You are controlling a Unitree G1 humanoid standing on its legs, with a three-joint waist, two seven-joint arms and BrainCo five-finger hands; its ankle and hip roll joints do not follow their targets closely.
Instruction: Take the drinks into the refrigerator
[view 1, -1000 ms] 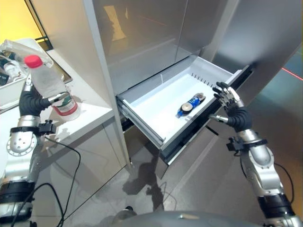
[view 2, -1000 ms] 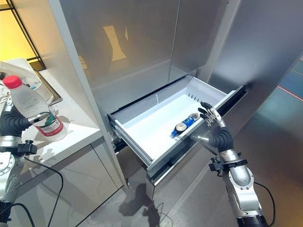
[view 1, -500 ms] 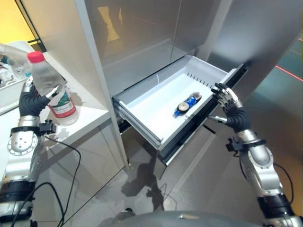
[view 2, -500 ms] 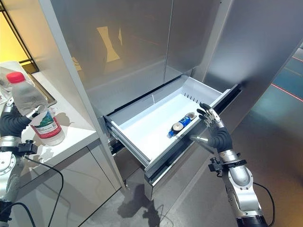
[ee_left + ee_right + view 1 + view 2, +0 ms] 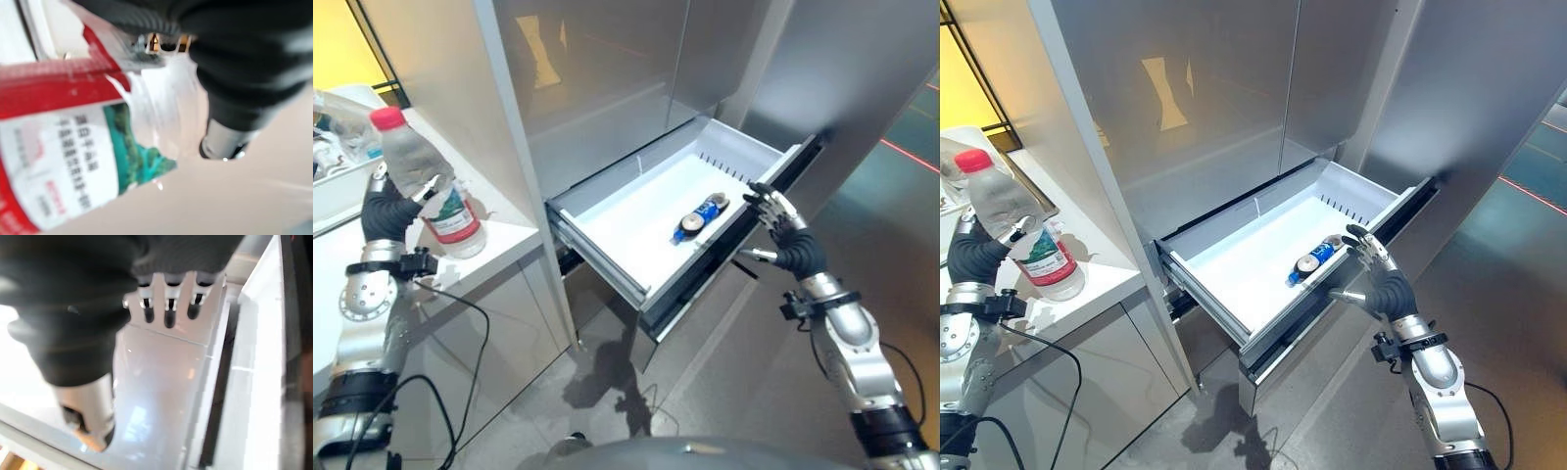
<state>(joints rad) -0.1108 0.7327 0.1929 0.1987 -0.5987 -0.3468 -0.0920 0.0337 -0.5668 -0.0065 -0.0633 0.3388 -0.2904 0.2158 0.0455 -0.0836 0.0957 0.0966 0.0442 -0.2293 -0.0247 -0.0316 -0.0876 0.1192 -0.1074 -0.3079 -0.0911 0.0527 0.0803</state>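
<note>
The left hand (image 5: 389,211) has its fingers clamped round a clear water bottle (image 5: 426,186) with a red cap and a red and green label. The bottle is tilted, and its base is at or just above the white surface (image 5: 499,245), near that surface's front corner beside the refrigerator (image 5: 597,88). In the left wrist view the label of the bottle shows close up, with the thumb pressed against the clear plastic.

The refrigerator's lower drawer (image 5: 607,220) is pulled out. A small bottle with a blue label (image 5: 703,213) lies on its side on the drawer's white floor, toward the front right corner.

The right hand (image 5: 781,227) is held up just outside the drawer's dark front edge, near that right corner. Its fingers (image 5: 766,201) are spread apart and straight, holding nothing; I cannot tell whether they touch the drawer front.
</note>
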